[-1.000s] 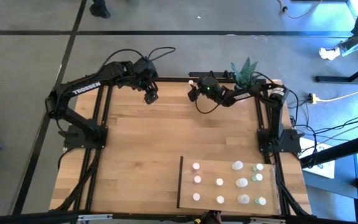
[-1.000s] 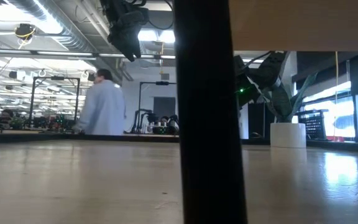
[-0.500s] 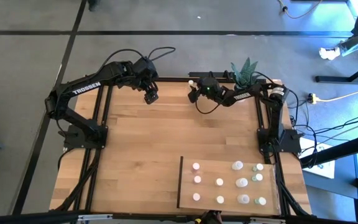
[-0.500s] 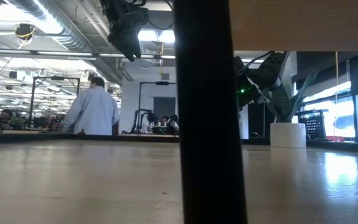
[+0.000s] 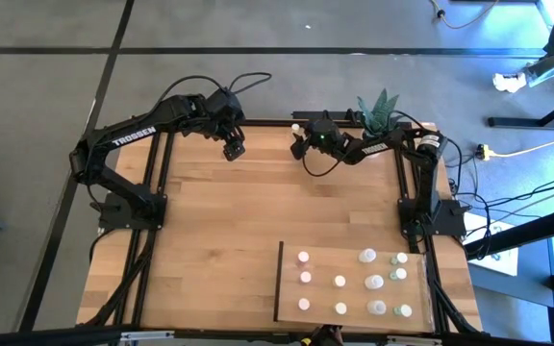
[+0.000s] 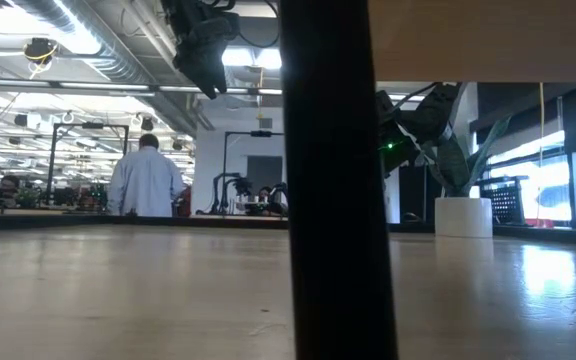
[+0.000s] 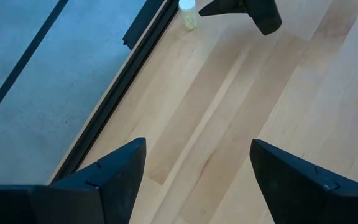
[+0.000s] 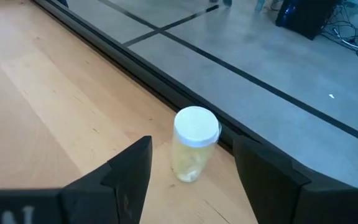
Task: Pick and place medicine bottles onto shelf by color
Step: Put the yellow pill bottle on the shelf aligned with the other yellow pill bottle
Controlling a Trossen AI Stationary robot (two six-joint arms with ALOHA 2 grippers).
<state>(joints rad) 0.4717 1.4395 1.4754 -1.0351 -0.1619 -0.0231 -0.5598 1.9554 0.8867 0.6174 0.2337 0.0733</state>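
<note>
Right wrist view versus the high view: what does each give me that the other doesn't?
Only the right wrist view shows the loose bottle closely: upright, white cap, pale yellow body, at the table's edge, just ahead of the open right gripper. Only the high view shows the shelf with its rows of bottles, the plant, and the open left gripper at the far edge. Both show the wooden table and grey floor.

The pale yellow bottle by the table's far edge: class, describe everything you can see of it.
The pale yellow bottle is a small clear cylinder with a round white cap and yellowish contents. It stands upright on the wooden tabletop, close to the dark rail at the table's far edge. The right gripper sits just in front of it, jaws open, not touching. In the high view it shows as a tiny white dot.
</note>
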